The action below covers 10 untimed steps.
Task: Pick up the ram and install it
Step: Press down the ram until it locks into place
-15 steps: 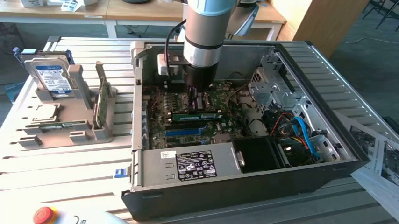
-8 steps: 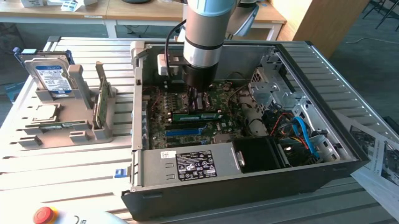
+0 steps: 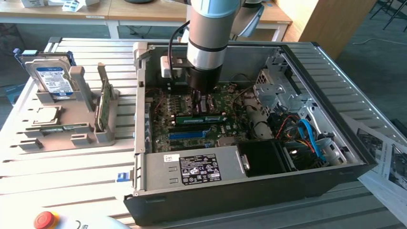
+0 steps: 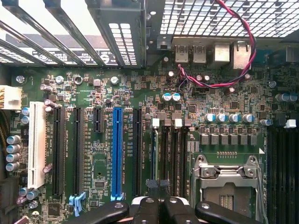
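Here, in the exterior view, my gripper (image 3: pixel 202 101) is down inside the open computer case (image 3: pixel 330 167), over the green motherboard (image 3: pixel 239 102), my fingers drawn fully together. Just below them a ram (image 3: pixel 201 116) lies along a slot on the board; I do not grip it, and whether I press on it I cannot tell. A blue slot (image 3: pixel 190 134) runs nearer the power supply (image 3: pixel 194 169). Outside the case, a grey holder (image 3: pixel 70 114) carries a hard drive (image 3: pixel 52 78). In the wrist view, my black fingers (image 4: pixel 145 209) sit closed at the near ends of the dark memory slots (image 4: pixel 170 158), beside the long blue slot (image 4: pixel 117 151) and the processor socket (image 4: pixel 226 179).
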Motion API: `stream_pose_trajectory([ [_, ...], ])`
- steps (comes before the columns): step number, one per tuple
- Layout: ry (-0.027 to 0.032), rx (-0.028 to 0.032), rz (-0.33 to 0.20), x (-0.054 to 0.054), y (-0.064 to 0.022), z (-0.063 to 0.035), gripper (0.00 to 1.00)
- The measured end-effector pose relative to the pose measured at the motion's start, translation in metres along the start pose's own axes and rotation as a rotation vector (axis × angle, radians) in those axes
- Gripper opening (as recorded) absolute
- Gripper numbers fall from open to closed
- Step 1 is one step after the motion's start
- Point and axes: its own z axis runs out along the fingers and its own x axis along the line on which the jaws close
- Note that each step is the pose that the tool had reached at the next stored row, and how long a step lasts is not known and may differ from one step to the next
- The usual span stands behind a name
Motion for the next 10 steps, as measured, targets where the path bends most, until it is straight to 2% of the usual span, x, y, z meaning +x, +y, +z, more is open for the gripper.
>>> stream_pose_trajectory([
  [10,-0.0001,0.0,0.0,0.0,0.0005,0.001,0.11],
])
